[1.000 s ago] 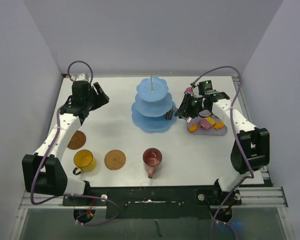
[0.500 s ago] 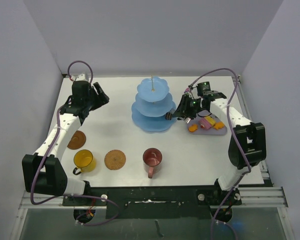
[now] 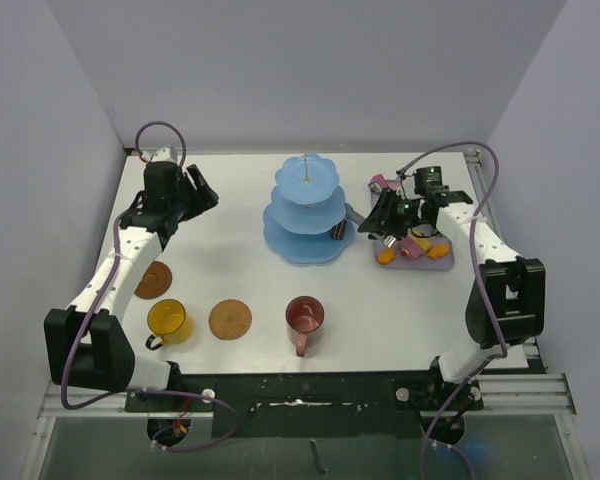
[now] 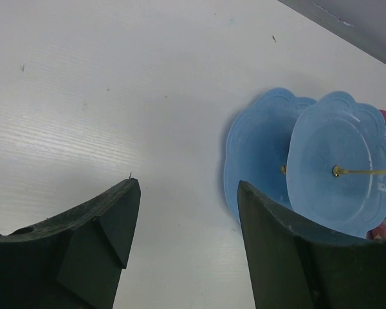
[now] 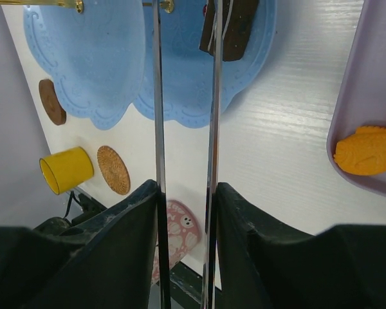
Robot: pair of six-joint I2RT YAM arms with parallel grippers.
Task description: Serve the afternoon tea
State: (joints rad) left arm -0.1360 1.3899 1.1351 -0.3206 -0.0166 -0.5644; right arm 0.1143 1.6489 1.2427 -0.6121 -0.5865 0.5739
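Observation:
The light-blue three-tier stand (image 3: pixel 305 210) stands at the middle back; it also shows in the left wrist view (image 4: pixel 309 164). A dark chocolate cake (image 3: pixel 338 232) lies on its bottom tier, seen too in the right wrist view (image 5: pixel 228 22). My right gripper (image 3: pixel 385 214) is shut on the metal tongs (image 5: pixel 157 96), whose blades stand apart and reach over the stand's right edge. My left gripper (image 3: pixel 195 190) is open and empty, left of the stand. The yellow mug (image 3: pixel 167 320), dark-red mug (image 3: pixel 305 315) and two brown coasters (image 3: pixel 156 280) (image 3: pixel 230 318) sit at the front.
The lilac tray (image 3: pixel 442 262) lies right of the stand and holds several small pastries, among them an orange fish-shaped one (image 5: pixel 370 149). A small pink item (image 3: pixel 378 182) sits behind the right gripper. The table's back edge meets the wall.
My right gripper with the tongs has drawn back to the right, away from the stand. The chocolate cake stays on the bottom tier. The left arm has not moved.

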